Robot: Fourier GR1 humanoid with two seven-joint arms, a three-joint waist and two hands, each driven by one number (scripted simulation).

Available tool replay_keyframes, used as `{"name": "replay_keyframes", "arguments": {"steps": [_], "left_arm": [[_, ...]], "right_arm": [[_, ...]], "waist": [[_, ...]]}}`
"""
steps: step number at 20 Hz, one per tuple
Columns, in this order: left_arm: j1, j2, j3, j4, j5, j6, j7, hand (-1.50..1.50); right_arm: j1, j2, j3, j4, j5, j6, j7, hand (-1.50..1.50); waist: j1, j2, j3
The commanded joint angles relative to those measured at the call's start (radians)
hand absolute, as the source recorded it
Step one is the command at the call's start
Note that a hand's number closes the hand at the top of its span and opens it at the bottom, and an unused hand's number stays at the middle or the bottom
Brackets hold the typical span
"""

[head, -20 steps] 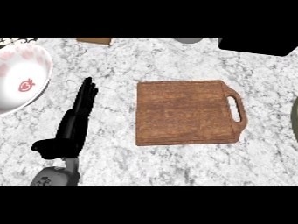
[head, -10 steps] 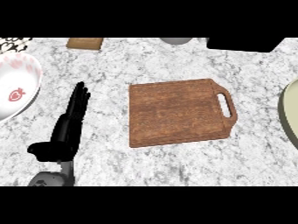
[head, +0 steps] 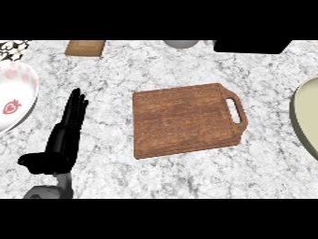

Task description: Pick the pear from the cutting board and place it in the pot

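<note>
Evenly and brightly lit from above, with no strong single source. Only a thin, soft shadow along the lower and right edges of the wooden cutting board (head: 185, 120), suggesting light from the upper left. No hard cast shadows across the speckled marble counter (head: 161, 70) around the board. Mild sheen, not glare, inside the white bowl (head: 3, 105) left of the board. Very dark and almost without detail at the black left hand (head: 61, 140) just left of the board, fingers merging into one shape. Slightly soft throughout. Stretched shapes far left and far right of the board, at the bowl and the pale pot (head: 316, 123).
</note>
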Motion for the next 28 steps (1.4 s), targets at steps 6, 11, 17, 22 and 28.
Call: {"name": "replay_keyframes", "arguments": {"steps": [6, 11, 17, 22, 28], "left_arm": [[0.035, -0.004, 0.006, -0.018, -0.002, 0.009, -0.016, 0.00], [0.005, -0.004, 0.007, -0.019, -0.002, 0.011, 0.026, 0.00], [0.025, -0.022, -0.008, 0.003, -0.019, 0.022, -0.004, 0.00], [0.022, -0.026, -0.005, -0.003, -0.024, 0.035, 0.006, 0.00], [0.014, -0.008, 0.023, -0.009, -0.012, 0.025, 0.003, 0.00]], "right_arm": [[0.102, 0.041, -0.217, 0.022, -0.112, -0.108, 0.210, 1.50], [0.109, 0.101, -0.274, -0.007, -0.180, -0.271, 0.084, -1.50], [0.138, 0.124, -0.252, -0.189, -0.153, -0.594, -0.093, -1.50], [0.187, 0.216, -0.281, -0.309, -0.191, -0.851, -0.141, -1.50], [0.232, 0.316, -0.309, -0.396, -0.191, -1.007, -0.132, -1.50]], "waist": [[-0.013, -0.003, 0.001], [-0.019, -0.009, 0.000], [-0.026, -0.011, 0.000], [-0.040, -0.017, -0.001], [-0.041, -0.018, -0.002]]}}
